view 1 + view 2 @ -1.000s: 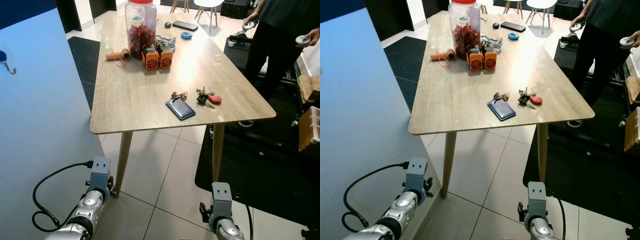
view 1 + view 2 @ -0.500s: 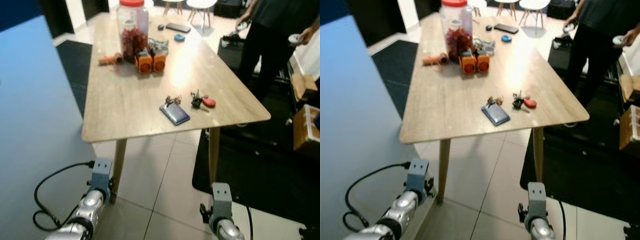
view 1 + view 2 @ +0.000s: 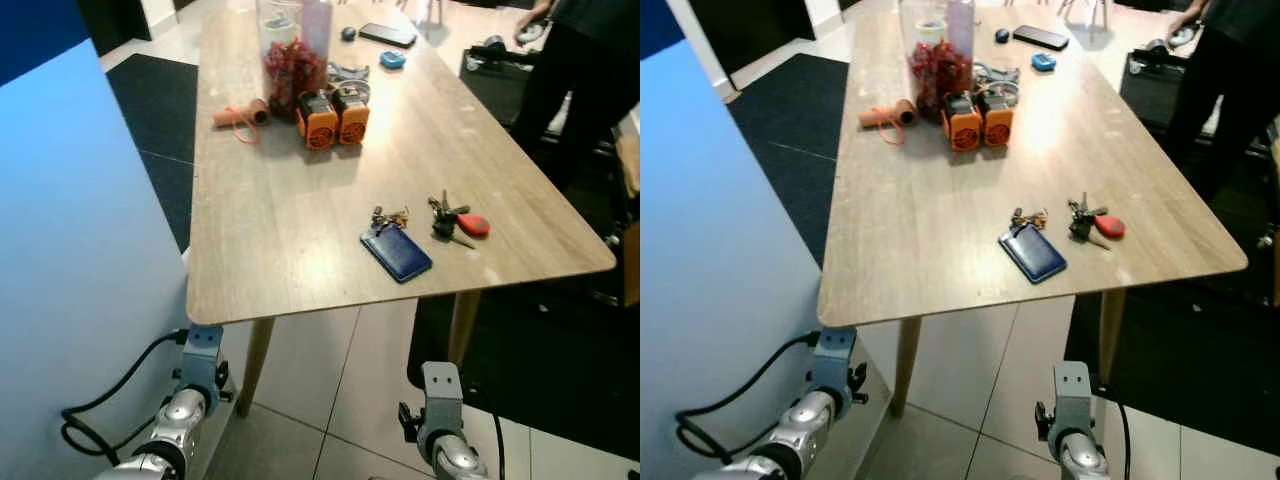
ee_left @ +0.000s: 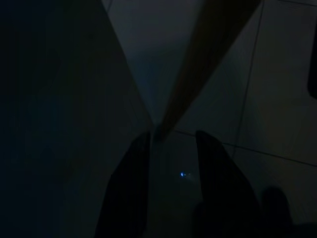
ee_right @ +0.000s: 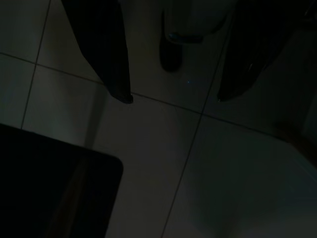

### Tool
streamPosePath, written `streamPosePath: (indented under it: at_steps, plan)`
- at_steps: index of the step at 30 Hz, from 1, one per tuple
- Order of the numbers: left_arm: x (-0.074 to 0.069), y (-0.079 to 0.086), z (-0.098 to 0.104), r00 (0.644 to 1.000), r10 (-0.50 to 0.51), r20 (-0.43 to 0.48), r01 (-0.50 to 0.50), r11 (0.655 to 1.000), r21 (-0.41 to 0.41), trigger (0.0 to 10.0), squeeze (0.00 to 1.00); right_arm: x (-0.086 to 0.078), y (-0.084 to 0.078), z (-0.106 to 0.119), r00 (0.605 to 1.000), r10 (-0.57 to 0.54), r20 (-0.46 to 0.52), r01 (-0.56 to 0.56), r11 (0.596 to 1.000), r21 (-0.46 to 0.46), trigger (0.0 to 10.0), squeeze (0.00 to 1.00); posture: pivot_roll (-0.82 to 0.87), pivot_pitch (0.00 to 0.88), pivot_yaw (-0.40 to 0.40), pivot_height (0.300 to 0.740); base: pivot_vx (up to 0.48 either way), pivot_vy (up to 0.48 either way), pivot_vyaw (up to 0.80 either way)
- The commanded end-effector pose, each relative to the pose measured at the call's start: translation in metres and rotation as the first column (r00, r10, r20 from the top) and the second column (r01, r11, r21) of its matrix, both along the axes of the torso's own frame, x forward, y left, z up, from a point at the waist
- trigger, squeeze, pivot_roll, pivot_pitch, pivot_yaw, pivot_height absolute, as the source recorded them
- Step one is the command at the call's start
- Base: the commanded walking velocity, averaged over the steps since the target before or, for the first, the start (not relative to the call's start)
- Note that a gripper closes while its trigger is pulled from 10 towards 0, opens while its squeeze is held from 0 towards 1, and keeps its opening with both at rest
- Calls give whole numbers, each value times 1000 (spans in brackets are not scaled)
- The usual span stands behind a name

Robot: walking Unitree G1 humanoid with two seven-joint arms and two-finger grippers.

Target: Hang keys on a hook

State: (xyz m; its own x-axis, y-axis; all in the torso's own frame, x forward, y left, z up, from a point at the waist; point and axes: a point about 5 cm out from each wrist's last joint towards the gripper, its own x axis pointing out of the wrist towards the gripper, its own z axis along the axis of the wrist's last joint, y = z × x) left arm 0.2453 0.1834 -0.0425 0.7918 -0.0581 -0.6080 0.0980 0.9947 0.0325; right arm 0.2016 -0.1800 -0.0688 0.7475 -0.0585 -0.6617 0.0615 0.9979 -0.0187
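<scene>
Right gripper (image 5: 171, 94) agape, empty

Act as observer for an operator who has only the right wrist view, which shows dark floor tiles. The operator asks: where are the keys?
Observer: The keys with the red fob lie on the wooden table, near its front right corner.
Operator: Is anything beside them?
Observer: A blue card holder lies just to their left, apart from them, with a small key bunch at its far end.
Operator: Where is the left gripper?
Observer: The left gripper hangs low over the floor by a table leg, fingers apart, holding nothing.
</scene>
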Motion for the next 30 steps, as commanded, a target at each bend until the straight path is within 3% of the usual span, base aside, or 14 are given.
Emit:
streamPosePath:
  at_steps: [1,19,30]
  plan:
    - [8,0,7,999,-10,42,10,1000,-2,10000,0,-7,-1,-4,1000,2,-28,-2,1000,-3,10000,0,32,37,1,740,0,-480,0]
    - [9,-1,8,999,-21,49,21,1000,1,10000,0,-8,-1,-5,999,14,-37,-14,1000,-8,10000,0,32,40,-5,740,0,-460,0]
    - [11,-7,9,997,-63,48,62,998,18,10000,0,-11,-1,-6,998,24,-51,-25,1000,-15,10000,0,33,41,-5,740,0,0,0]
